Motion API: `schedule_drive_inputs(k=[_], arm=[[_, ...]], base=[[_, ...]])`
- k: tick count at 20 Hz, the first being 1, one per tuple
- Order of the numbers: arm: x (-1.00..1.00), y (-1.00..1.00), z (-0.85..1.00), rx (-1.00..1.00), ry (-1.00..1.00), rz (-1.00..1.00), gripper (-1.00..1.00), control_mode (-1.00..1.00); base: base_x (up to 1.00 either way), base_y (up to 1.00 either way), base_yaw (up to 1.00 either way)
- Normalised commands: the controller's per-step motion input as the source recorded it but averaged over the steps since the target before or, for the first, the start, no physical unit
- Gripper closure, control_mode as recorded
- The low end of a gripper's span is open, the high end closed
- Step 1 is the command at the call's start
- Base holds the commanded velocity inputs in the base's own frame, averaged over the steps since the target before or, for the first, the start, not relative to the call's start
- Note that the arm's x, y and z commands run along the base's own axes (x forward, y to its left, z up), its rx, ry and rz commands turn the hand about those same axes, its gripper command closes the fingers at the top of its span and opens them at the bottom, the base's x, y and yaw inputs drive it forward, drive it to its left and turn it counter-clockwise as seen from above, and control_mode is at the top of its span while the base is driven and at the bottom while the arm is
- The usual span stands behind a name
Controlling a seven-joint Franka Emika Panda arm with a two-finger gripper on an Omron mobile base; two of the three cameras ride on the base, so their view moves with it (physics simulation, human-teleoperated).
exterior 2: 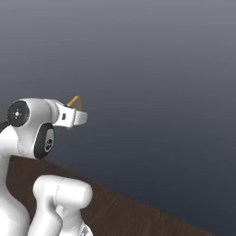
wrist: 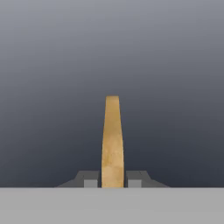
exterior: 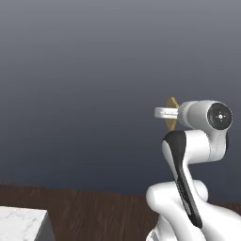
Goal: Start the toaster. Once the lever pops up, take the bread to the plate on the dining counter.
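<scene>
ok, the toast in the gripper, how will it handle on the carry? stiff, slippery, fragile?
Probably stiff: the bread stands straight out from the gripper with no sag. Likely light, being so thin edge-on. Possibly fragile or prone to pivoting, since the fingers pinch just its middle; gentle moves seem wise.

Thin golden-tan slice of toasted bread (wrist: 112, 142) seen edge-on from the hand camera: a narrow upright strip, slightly mottled, its middle pinched between two small dark finger tips (wrist: 90, 180) that press it from either side. From the base cameras tan bread (exterior: 173, 102) pokes out above and below the white fingers, raised well above the dark wood floor, against a plain grey backdrop (exterior 2: 74, 101).
</scene>
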Motion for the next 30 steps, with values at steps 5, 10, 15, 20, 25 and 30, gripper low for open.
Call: schedule_drive_inputs(k=[5, 10, 15, 20, 25, 30], arm=[[0.00, 0.00, 0.00, 0.00, 0.00, 0.00, 1.00, 1.00], [0.00, 0.00, 0.00, 0.00, 0.00, 0.00, 1.00, 1.00], [0.00, 0.00, 0.00, 0.00, 0.00, 0.00, 1.00, 1.00], [0.00, 0.00, 0.00, 0.00, 0.00, 0.00, 1.00, 1.00], [0.00, 0.00, 0.00, 0.00, 0.00, 0.00, 1.00, 1.00], [0.00, 0.00, 0.00, 0.00, 0.00, 0.00, 1.00, 1.00]], base=[[0.06, 0.00, 0.83], [0.71, -0.37, 0.57], [1.00, -0.43, 0.46], [0.54, -0.06, 0.75], [0.68, -0.35, 0.62], [0.95, -0.61, 0.45]])
